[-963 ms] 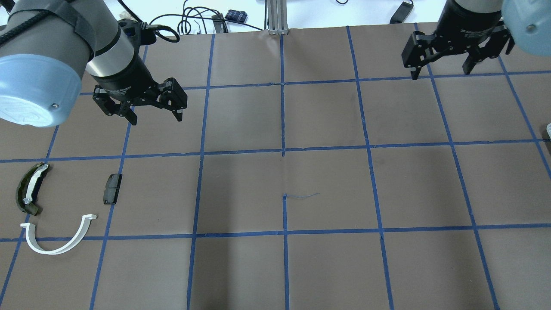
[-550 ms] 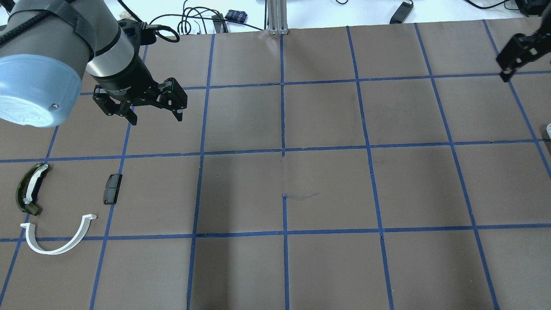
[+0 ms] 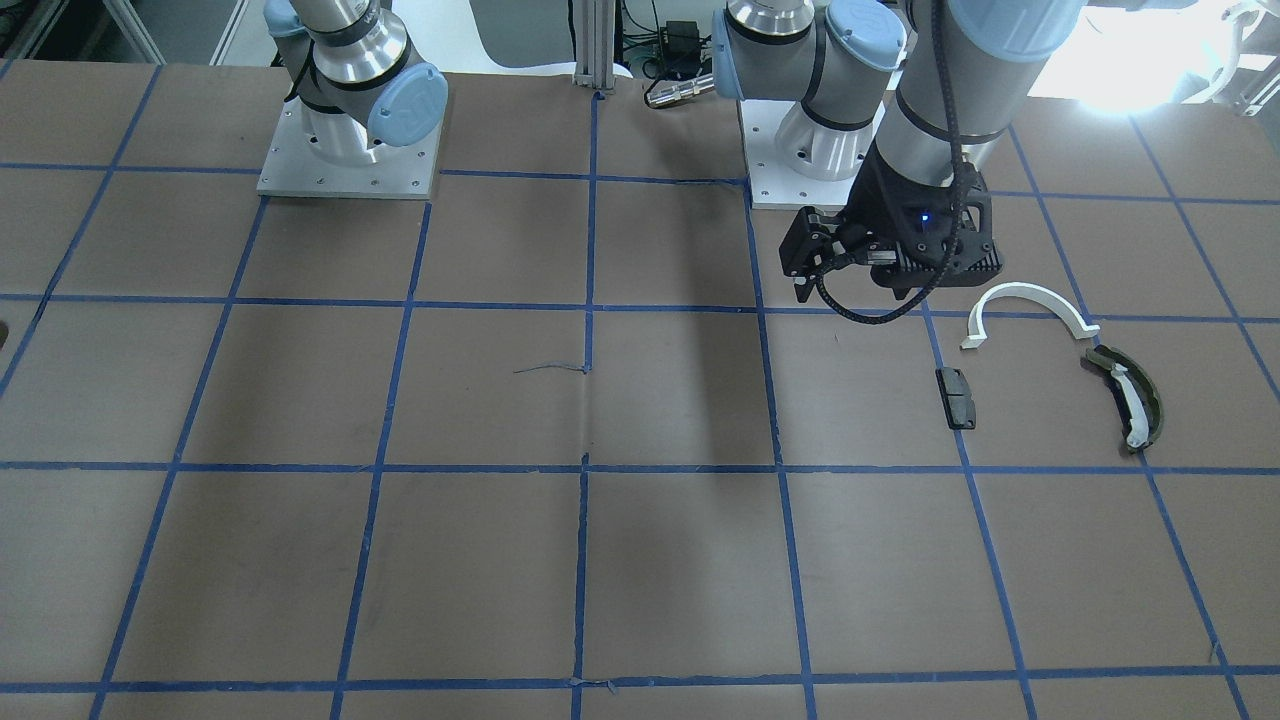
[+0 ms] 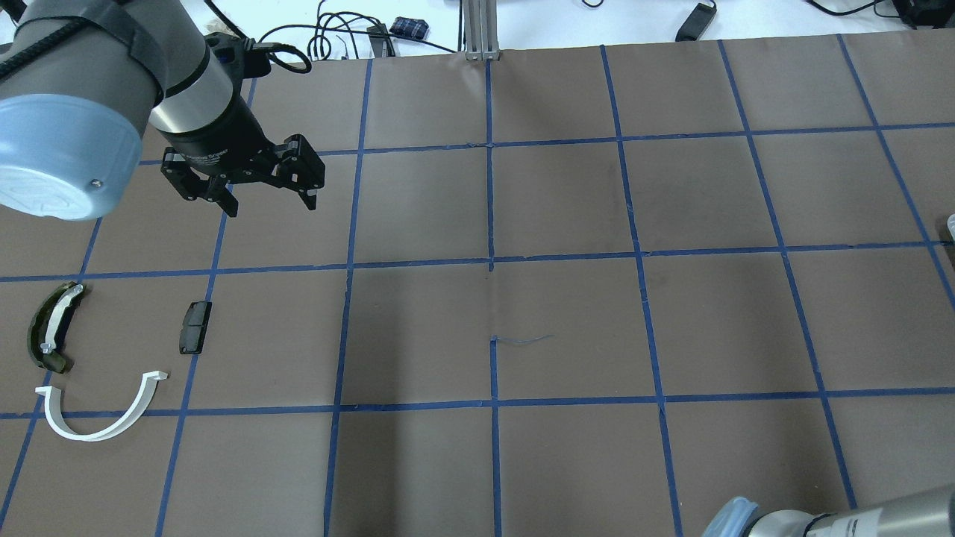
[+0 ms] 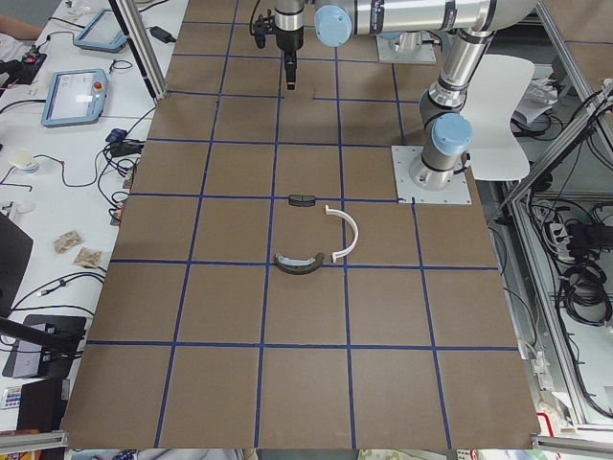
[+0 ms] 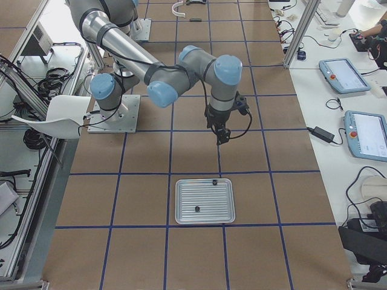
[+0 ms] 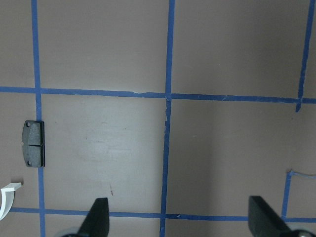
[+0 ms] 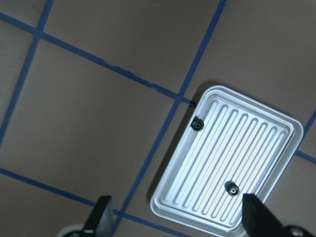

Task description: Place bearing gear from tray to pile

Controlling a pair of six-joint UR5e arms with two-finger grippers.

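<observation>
Two small dark bearing gears [image 8: 197,124] [image 8: 231,187] lie in a ribbed silver tray [image 8: 222,148], which also shows in the exterior right view [image 6: 204,196]. My right gripper [image 8: 178,219] is open and empty, and hangs above the table beside the tray [image 6: 221,136]. The pile lies at the table's left: a white half-ring [image 4: 101,418], an olive-green curved piece [image 4: 52,328] and a dark block [image 4: 195,327]. My left gripper [image 4: 268,201] is open and empty, up beyond the block. The block also shows in the left wrist view [image 7: 33,144].
The brown table has a blue tape grid [image 4: 490,257]. Cables [image 4: 336,33] and a metal post [image 4: 481,30] stand at the far edge. My right arm's elbow [image 4: 746,518] shows at the overhead view's bottom right. Pendants lie on a side desk [image 6: 344,75].
My right gripper has swung out of the overhead view past its right edge, and the arm's elbow now shows at the bottom right. The left arm and the pile have not moved.
</observation>
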